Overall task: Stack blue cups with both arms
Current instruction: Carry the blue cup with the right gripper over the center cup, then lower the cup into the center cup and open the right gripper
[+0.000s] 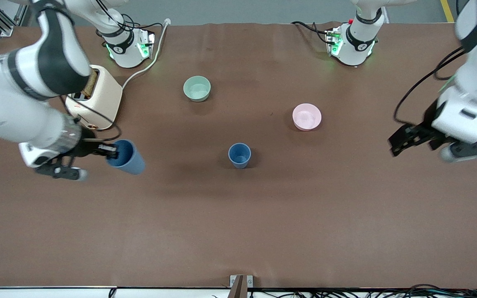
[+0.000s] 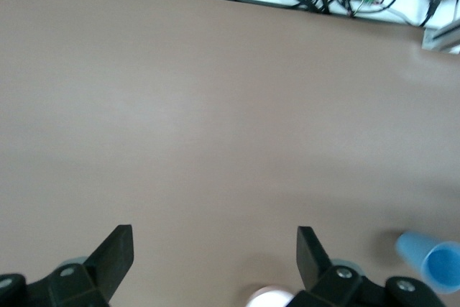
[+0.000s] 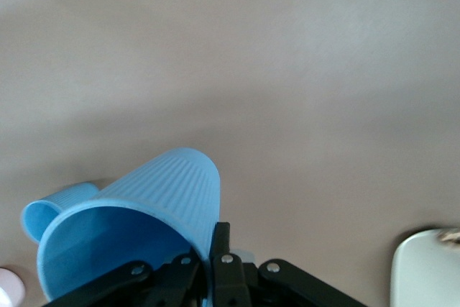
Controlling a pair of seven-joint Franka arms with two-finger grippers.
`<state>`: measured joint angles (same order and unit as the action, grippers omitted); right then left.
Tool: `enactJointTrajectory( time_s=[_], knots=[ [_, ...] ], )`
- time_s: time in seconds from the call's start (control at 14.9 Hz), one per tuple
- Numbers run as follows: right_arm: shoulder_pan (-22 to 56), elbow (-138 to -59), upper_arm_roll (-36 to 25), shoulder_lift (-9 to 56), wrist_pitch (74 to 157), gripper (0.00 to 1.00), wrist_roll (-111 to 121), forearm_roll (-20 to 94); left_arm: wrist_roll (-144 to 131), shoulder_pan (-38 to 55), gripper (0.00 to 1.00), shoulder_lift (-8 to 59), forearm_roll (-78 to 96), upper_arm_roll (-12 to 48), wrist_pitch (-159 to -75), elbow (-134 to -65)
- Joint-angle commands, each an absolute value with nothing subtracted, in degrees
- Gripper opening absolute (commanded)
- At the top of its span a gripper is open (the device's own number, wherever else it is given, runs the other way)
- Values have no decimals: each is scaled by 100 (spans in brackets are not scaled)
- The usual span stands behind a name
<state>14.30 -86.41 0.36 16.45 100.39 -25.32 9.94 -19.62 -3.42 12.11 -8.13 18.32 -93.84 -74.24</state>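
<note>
Carry step judged under way: one matte blue tapered plastic cup (image 1: 127,157) is pinched at its rim by the right gripper (image 1: 108,151), tilted, over the table's right-arm end. Second blue cup (image 1: 239,155) stands mid-table (upright). Left gripper (image 1: 402,138) moves, jaws spread. Next: alignment over it.

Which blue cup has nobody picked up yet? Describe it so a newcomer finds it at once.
Start at the brown table and find the pink bowl and the green bowl. The free blue cup stands upright, nearer the front camera than both bowls. Unlike the other blue cup, tilted in the right gripper near the toaster, nothing touches it.
</note>
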Motion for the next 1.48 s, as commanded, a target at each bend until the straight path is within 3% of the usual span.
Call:
enactJointTrajectory(
  time_s=[0.0, 0.2, 0.4, 0.87, 1.41],
  knots=[
    [2177, -8798, -35, 1556, 10212, 0, -3521, 783, -1373, -518, 100, 730, -774, 1890, -8896, -7655],
    [2985, -8807, -26, 1626, 10563, 0, -4672, 422, -1004, -458, 100, 405, -686, 1689, -8763, -7944],
    [3549, -8833, -35, 1906, 10967, 0, -5455, 396, -519, 263, 100, 150, -318, 512, -8588, -8235],
    [4279, -8807, -26, 2627, 11741, 0, -6679, 202, -483, 299, 100, -141, -237, 483, -8569, -8517],
    [4465, -8789, -35, 3023, 12340, 0, -6820, 264, -475, 343, 100, -132, -237, 501, -8534, -8473]
  ],
)
